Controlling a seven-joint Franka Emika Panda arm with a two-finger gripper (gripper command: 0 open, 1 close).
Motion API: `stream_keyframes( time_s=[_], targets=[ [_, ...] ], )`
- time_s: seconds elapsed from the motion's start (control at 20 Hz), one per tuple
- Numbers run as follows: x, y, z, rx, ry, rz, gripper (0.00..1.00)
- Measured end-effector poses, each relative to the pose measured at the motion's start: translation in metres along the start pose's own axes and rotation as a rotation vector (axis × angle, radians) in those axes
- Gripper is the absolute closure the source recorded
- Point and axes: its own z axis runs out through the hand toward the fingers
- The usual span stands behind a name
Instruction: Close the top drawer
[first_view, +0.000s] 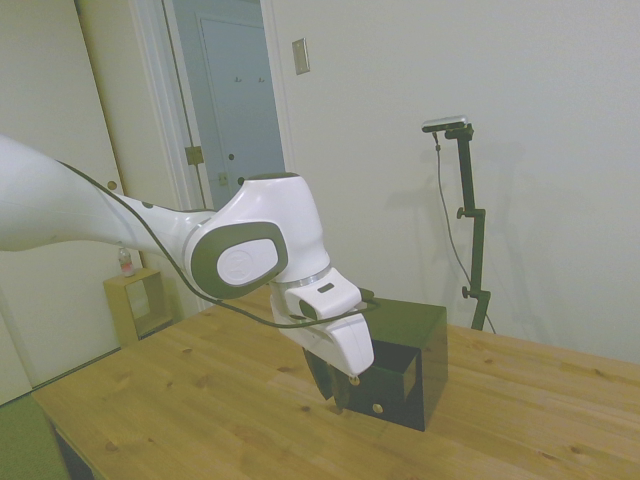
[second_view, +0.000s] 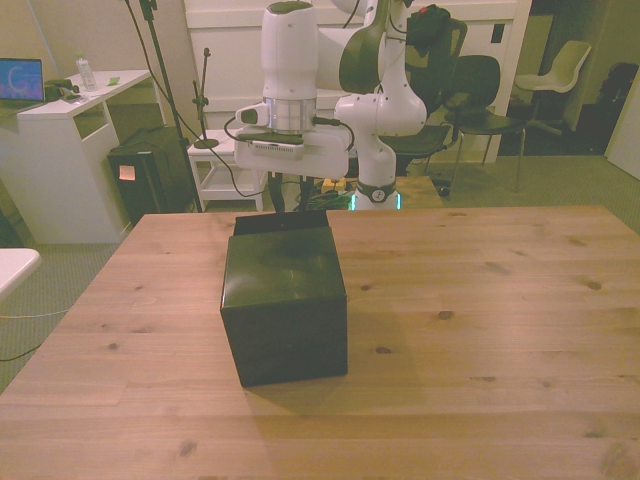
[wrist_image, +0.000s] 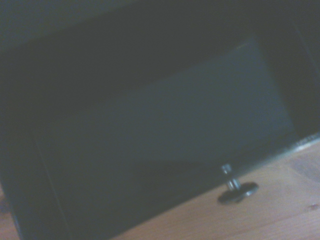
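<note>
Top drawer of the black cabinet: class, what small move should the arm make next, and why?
Probably a short push toward the cabinet. The top drawer juts out from the cabinet's front, open, with the gripper right at its front. In the wrist view the drawer's inside and a knob fill the frame.

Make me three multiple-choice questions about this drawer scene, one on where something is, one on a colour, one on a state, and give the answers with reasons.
1. Where does the cabinet stand?
A. On the wooden table
B. On the floor
C. On a chair

2. What colour is the cabinet?
A. White
B. Black
C. Red

3. What state is the top drawer in?
A. Pushed fully shut
B. Pulled out and open
C. Taken out and lying on the table

Answers:
1 A, since the front view shows the cabinet resting on the table's planks.
2 B, since its top and sides look black in the side and front views.
3 B, since the wrist view looks down into the drawer's hollow inside, with its knob out over the wood.
</note>
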Motion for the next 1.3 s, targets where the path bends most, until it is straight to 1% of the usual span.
stream_keyframes(
  time_s=[0.3,0.65,0.95,1.3],
  targets=[
    [0.007,-0.008,0.002,0.020,0.028,0.002,1.00],
    [0.014,-0.008,0.000,0.039,0.053,0.010,1.00],
    [0.026,-0.007,-0.001,0.042,0.068,0.024,1.00],
    [0.042,-0.015,-0.005,0.045,0.088,0.022,1.00]
  ],
)
